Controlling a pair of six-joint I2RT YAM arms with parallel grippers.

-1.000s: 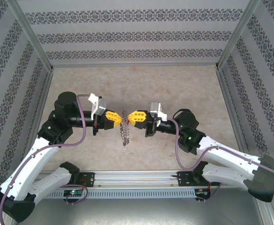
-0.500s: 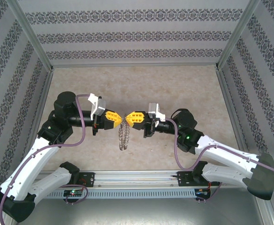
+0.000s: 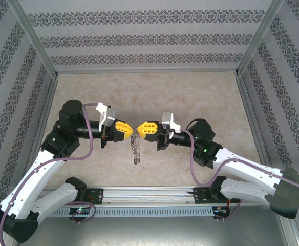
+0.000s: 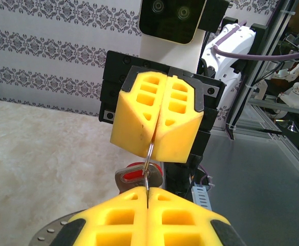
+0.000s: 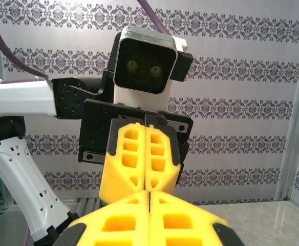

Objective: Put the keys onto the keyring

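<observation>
Both arms hold their hands nose to nose above the middle of the table [image 3: 200, 97]. I judge this suits threading, since each hand takes one side of the wire so it can be worked apart. The left hand [image 3: 130, 131] has its fingers pressed together, pinching the ring [image 3: 135, 147] at its top. The right hand [image 3: 141, 128] is pressed together too. In the left wrist view a thin strand of wire runs from its seam straight into the left hand's seam, so both seem to grip the same stretch (a very short one). The ring hangs below that pinch, edge-on to the overhead camera. Its flat faces are turned toward the two arms, and its long line runs from the hands toward the near edge. The key tag [image 4: 135, 175] sits just under the wire, close to the right hand. It lies crosswise, with its grey metal end to the left of the picture. Whether it is threaded on I cannot tell.
</observation>
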